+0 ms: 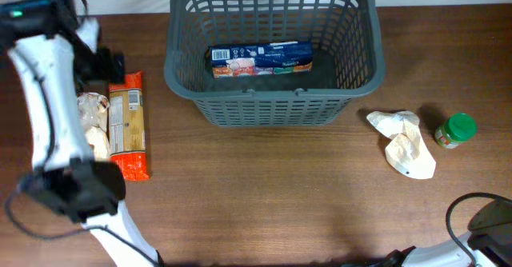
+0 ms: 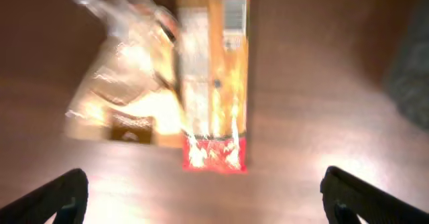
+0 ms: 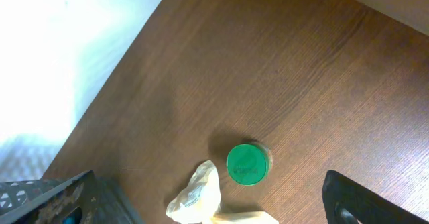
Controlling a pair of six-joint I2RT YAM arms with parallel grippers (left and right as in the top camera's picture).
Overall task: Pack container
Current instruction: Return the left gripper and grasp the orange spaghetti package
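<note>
The left tool (image 2: 204,196) and right tool (image 3: 209,200) are seen released and empty, each cut off at the frame edge. The orange packet (image 2: 213,83) is blurred. In the right wrist view only a corner of the container (image 3: 27,196) is shown.

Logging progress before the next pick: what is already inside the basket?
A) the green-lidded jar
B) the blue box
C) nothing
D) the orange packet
B: the blue box lies inside the basket, while the green-lidded jar and the orange packet sit outside it.
</note>
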